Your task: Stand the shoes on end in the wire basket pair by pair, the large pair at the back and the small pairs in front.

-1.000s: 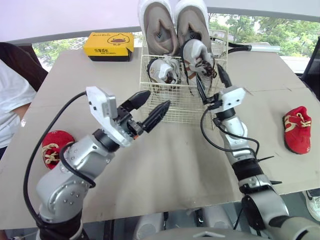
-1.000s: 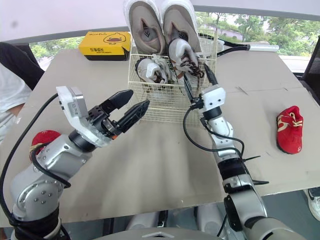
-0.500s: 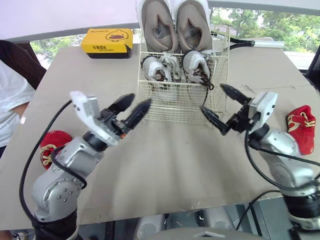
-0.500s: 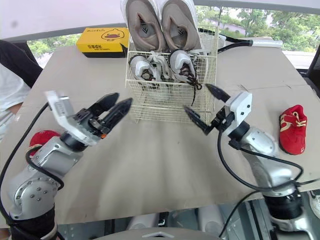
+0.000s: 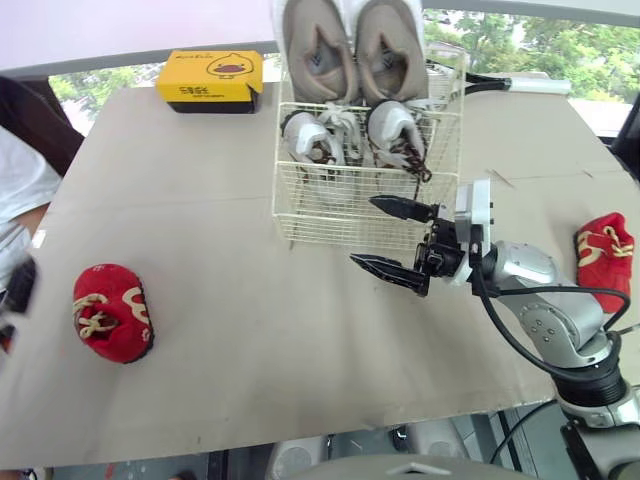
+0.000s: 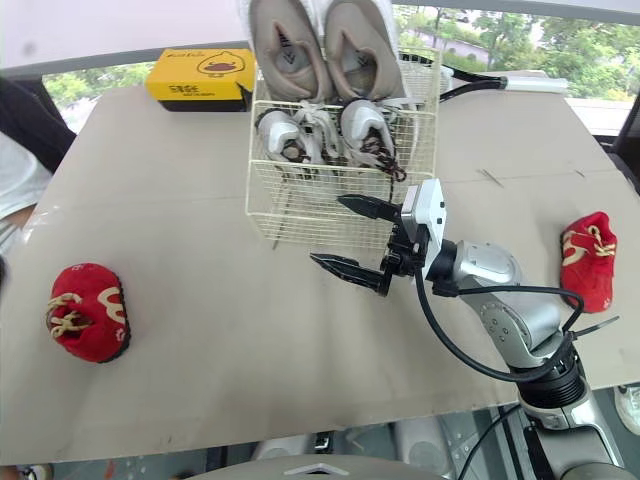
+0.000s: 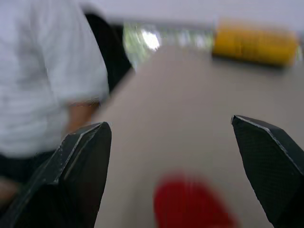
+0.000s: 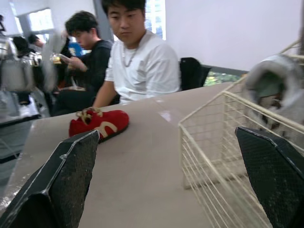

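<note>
At the far left a person in a white shirt is sitting by the table edge. The left gripper, which a second ago was hovering over the middle of the table, is now pulling back toward 9 o'clock. Its wrist view is showing its fingers spread wide with nothing between them and a red blur just below, most likely the left red shoe. That shoe is lying flat at about 8 o'clock from the wire basket, well apart from it. A yellow box is sitting at 10 o'clock from the basket.

Inside the basket the large tan sneakers are standing on end at the back, and the small grey sneakers are standing just in front of them, laces trailing over the wire. The right gripper has come away from that small pair and is now pointing toward 9 o'clock across the basket's front wall, pincer apart and empty. So two pairs are looking settled. The right red shoe is lying at 4 o'clock from the basket, untouched, so the red pair is what remains, one shoe for each arm.
</note>
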You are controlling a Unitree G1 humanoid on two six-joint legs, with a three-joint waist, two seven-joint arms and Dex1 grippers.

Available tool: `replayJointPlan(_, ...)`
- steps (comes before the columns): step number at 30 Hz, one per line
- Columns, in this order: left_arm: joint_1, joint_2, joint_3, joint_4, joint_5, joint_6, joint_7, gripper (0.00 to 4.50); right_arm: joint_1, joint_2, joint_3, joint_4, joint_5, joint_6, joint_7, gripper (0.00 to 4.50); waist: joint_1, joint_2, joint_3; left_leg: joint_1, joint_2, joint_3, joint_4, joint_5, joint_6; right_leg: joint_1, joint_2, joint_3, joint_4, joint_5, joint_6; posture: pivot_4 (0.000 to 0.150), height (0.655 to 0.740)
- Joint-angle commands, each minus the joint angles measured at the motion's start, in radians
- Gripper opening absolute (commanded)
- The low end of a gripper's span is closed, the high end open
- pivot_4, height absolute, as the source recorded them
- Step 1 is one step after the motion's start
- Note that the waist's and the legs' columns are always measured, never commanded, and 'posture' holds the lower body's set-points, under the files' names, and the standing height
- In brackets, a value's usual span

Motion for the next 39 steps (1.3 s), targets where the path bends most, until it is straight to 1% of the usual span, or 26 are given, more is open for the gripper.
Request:
replayJointPlan(1, 0.145, -0.067, 0.048, -0.096, -0.072, -0.001, -0.138, 4.35, -0.01, 0.001, -0.013, -0.025, 0.008, 0.004, 0.036, 4.49, 0.01, -0.001, -0.001, -0.001, 0.0, -0.001, 0.0, 0.0, 0.0, 0.0, -0.001, -0.001, 0.0, -0.001, -0.002, 0.15, 0.74)
replayJointPlan(3, 0.221, -0.11, 0.034, -0.092, -0.064, -0.028, -0.207, 4.35, -0.007, 0.003, -0.013, -0.023, 0.003, 0.009, 0.042, 4.49, 0.015, -0.001, 0.0, -0.003, -0.001, -0.004, 0.0, -0.002, 0.002, 0.0, -0.005, -0.002, -0.001, -0.002, -0.004, 0.15, 0.74)
replayJointPlan(5, 0.288, -0.18, -0.008, -0.101, -0.059, -0.056, -0.276, 4.35, -0.001, -0.004, -0.01, -0.022, -0.009, 0.012, 0.053, 4.49, 0.015, 0.0, 0.0, -0.003, -0.001, -0.005, 0.0, -0.002, 0.003, 0.0, -0.007, -0.005, 0.0, -0.003, -0.005, 0.15, 0.74)
replayJointPlan(7, 0.322, -0.234, -0.056, -0.115, -0.045, -0.084, -0.322, 4.35, 0.0, -0.006, -0.01, -0.021, -0.016, 0.017, 0.058, 4.49, 0.013, 0.001, 0.0, -0.003, -0.001, -0.003, 0.0, -0.002, 0.004, 0.0, -0.009, -0.005, 0.0, -0.003, -0.005, 0.15, 0.74)
replayJointPlan(10, 0.308, -0.304, -0.133, -0.12, 0.02, -0.152, -0.322, 4.35, 0.005, -0.018, -0.02, -0.018, -0.029, 0.019, 0.069, 4.49, 0.015, 0.001, 0.0, -0.003, -0.001, -0.003, 0.001, -0.002, 0.004, 0.0, -0.009, -0.006, 0.0, -0.002, -0.006, 0.15, 0.74)
replayJointPlan(13, 0.278, -0.336, -0.215, -0.127, 0.084, -0.192, -0.298, 4.35, 0.01, -0.027, -0.029, -0.015, -0.046, 0.018, 0.071, 4.49, 0.015, 0.001, -0.001, -0.003, -0.001, -0.004, 0.002, -0.002, 0.004, 0.001, -0.007, -0.007, 0.0, -0.002, -0.006, 0.15, 0.74)
replayJointPlan(17, 0.182, -0.351, -0.307, -0.139, 0.161, -0.215, -0.197, 4.35, 0.035, -0.046, -0.039, -0.04, -0.057, 0.023, 0.061, 4.49, 0.017, 0.001, -0.001, -0.004, -0.002, -0.003, 0.002, -0.002, 0.004, 0.001, -0.006, -0.009, 0.0, -0.002, -0.006, 0.15, 0.74)
replayJointPlan(20, 0.094, -0.346, -0.362, -0.121, 0.259, -0.221, -0.09, 4.35, 0.054, -0.058, -0.047, -0.069, -0.056, 0.035, 0.047, 4.49, 0.016, 0.001, -0.001, -0.004, -0.002, -0.003, 0.003, -0.002, 0.004, 0.001, -0.006, -0.01, 0.001, -0.001, -0.005, 0.15, 0.74)
replayJointPlan(25, -0.072, -0.38, -0.429, -0.087, 0.386, -0.243, 0.092, 4.35, 0.076, -0.074, -0.065, -0.103, -0.055, 0.054, 0.026, 4.49, 0.017, 0.001, -0.001, -0.003, -0.002, -0.004, 0.004, -0.002, 0.004, 0.001, -0.005, -0.01, 0.002, 0.0, -0.003, 0.15, 0.74)
replayJointPlan(26, -0.102, -0.385, -0.44, -0.067, 0.435, -0.256, 0.136, 4.35, 0.08, -0.078, -0.069, -0.109, -0.057, 0.057, 0.023, 4.49, 0.018, 0.001, -0.001, -0.003, -0.002, -0.004, 0.004, -0.002, 0.004, 0.001, -0.005, -0.01, 0.003, 0.001, -0.002, 0.15, 0.74)
replayJointPlan(29, -0.165, -0.42, -0.445, -0.013, 0.517, -0.278, 0.248, 4.35, 0.088, -0.089, -0.079, -0.118, -0.061, 0.063, 0.019, 4.49, 0.018, 0.001, -0.001, -0.003, -0.002, -0.004, 0.005, -0.001, 0.004, 0.002, -0.001, -0.01, 0.003, 0.001, -0.001, 0.15, 0.74)
replayJointPlan(34, -0.244, -0.474, -0.463, 0.027, 0.572, -0.295, 0.361, 4.35, 0.1, -0.1, -0.082, -0.121, -0.064, 0.063, 0.019, 4.49, 0.017, 0.001, -0.001, -0.003, -0.002, -0.004, 0.005, -0.001, 0.004, 0.002, -0.001, -0.009, 0.003, 0.001, -0.001, 0.15, 0.74)
replayJointPlan(39, -0.274, -0.517, -0.513, 0.015, 0.627, -0.304, 0.426, 4.35, 0.105, -0.101, -0.073, -0.125, -0.065, 0.064, 0.02, 4.49, 0.018, 0.002, -0.002, -0.002, -0.001, -0.004, 0.005, -0.001, 0.004, 0.002, -0.001, -0.009, 0.004, 0.001, -0.001, 0.15, 0.74)
